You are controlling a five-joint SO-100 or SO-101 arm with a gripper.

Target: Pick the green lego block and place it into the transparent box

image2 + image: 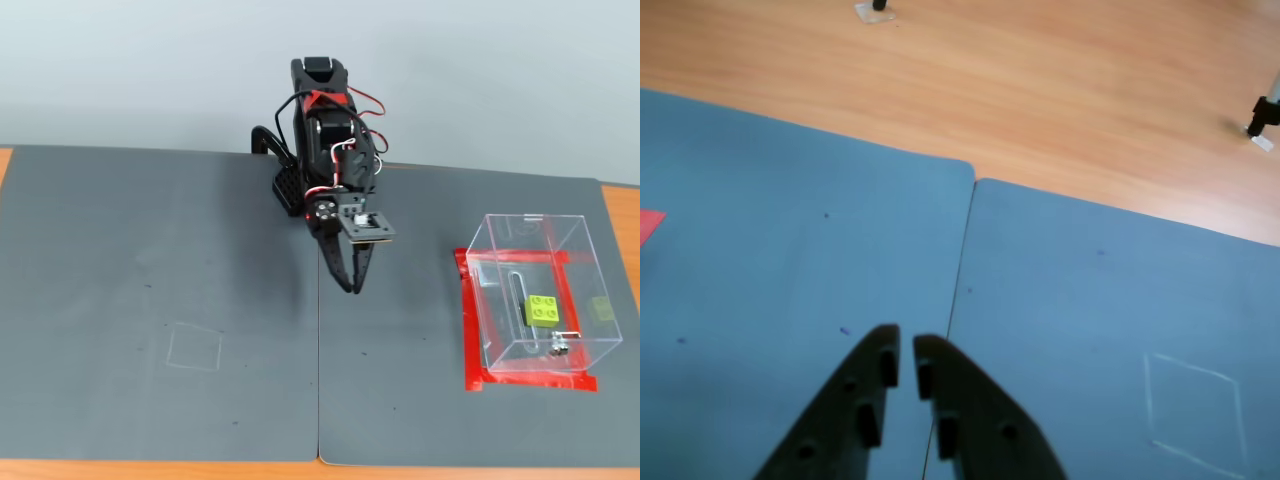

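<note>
The green lego block [545,310] lies inside the transparent box [520,218] at the right of the mat in the fixed view; a faint green reflection shows on the box's right wall. My gripper [352,287] hangs well left of the box, over the seam between the two mats, tilted well forward. In the wrist view my gripper [906,345] has its black jaws almost together with nothing between them. Neither the block nor the box shows in the wrist view.
Red tape [468,330] frames the box's footprint; a red corner [648,225] shows at the wrist view's left edge. A chalk square [194,347] is drawn on the left mat, also in the wrist view [1195,415]. Wooden tabletop [1040,90] lies beyond the mats.
</note>
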